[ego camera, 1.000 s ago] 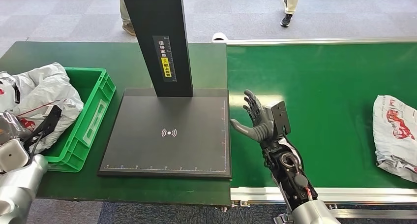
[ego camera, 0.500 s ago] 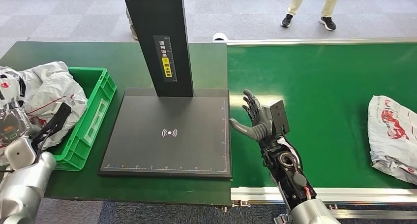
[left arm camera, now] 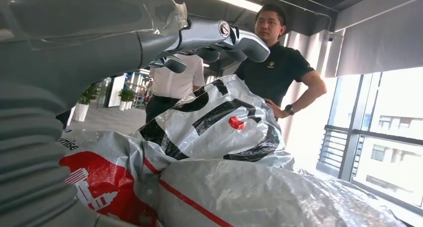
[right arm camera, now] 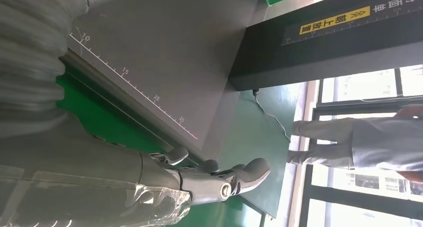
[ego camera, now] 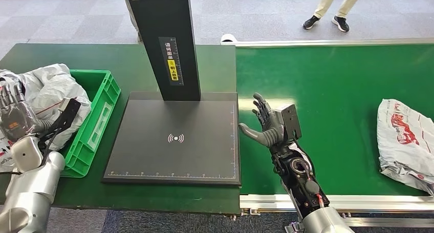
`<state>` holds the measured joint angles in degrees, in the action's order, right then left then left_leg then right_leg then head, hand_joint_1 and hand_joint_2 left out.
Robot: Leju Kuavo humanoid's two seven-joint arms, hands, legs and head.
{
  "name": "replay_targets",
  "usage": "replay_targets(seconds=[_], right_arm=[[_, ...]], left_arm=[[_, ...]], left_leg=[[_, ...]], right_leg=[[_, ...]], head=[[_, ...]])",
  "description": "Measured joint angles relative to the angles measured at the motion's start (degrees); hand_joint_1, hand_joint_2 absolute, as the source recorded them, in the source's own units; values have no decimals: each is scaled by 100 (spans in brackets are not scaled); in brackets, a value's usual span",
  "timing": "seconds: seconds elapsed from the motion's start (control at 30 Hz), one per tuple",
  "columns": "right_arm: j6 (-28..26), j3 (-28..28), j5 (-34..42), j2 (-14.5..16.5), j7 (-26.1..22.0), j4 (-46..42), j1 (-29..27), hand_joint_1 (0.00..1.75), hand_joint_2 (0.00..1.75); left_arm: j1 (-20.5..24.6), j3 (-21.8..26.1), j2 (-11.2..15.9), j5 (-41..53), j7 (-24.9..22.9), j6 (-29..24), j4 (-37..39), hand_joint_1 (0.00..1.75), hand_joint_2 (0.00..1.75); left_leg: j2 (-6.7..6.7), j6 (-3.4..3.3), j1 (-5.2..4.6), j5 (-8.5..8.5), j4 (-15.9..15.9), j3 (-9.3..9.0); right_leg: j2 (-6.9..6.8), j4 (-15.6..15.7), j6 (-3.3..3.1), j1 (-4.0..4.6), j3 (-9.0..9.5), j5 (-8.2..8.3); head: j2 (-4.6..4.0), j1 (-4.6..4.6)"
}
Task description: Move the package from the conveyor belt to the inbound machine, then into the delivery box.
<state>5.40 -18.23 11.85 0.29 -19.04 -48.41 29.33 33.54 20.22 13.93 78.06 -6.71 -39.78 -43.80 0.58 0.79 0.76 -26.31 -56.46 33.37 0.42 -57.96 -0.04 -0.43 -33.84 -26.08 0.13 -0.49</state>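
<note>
Package (ego camera: 407, 138) flat on conveyor belt (ego camera: 332, 89), long axis running near to far, at right edge. Right hand (ego camera: 266, 125) spread, empty, beside inbound machine (ego camera: 174, 138). Left hand (ego camera: 15, 118) spread over bagged delivery box (ego camera: 94, 115).

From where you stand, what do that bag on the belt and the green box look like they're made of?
The package looks like thin glossy plastic film, silver-white with red print: it creases and catches light. The green crate looks like rigid moulded plastic, with slotted walls and a faint sheen. The conveyor belt seems a smooth, slightly glossy sheet.

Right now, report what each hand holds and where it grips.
Nothing is held. The right hand hovers open over the conveyor belt; the left hand is open above the bagged packages.
</note>
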Motion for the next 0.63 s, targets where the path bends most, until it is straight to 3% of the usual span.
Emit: replay_targets(seconds=[0.07,0.13,0.3,0.37,0.5,0.63], right_arm=[[-3,-1,7,-2,0,-1,-4,0,175],[-10,-2,24,-8,0,-2,-18,0,175],[-15,-2,65,-39,-44,-7,-73,0,175],[-15,-2,79,-50,-64,-7,-77,0,175],[-14,-3,93,-61,-125,-7,-79,0,175],[-22,-6,96,-62,-179,-8,-81,0,175]], left_arm=[[-38,39,-43,-106,198,0,-141,0,0],[-86,179,-142,-457,756,0,-390,0,0],[-154,904,-708,-2128,3299,-8,-1292,0,0],[-171,1204,-961,-2431,3926,-14,-1647,0,0],[-290,1620,-1408,-2961,4560,-15,-2400,0,0],[-420,1669,-1635,-3464,4657,-15,-2923,0,0]], left_leg=[[-1,0,0,0,0,0],[0,0,0,0,0,0],[0,-1,-3,0,-1,1],[-1,-1,-4,-1,-1,1],[-1,-1,-3,-1,-1,1],[2,-1,-2,-1,0,1]], right_leg=[[0,0,0,0,-1,0],[0,0,0,0,-2,0],[0,1,1,-3,-1,0],[0,1,1,-4,-1,0],[1,1,1,-4,-2,0],[0,1,0,-3,-1,0]], head=[[-1,1],[0,1],[0,1],[0,1],[-1,0],[-1,-1]])
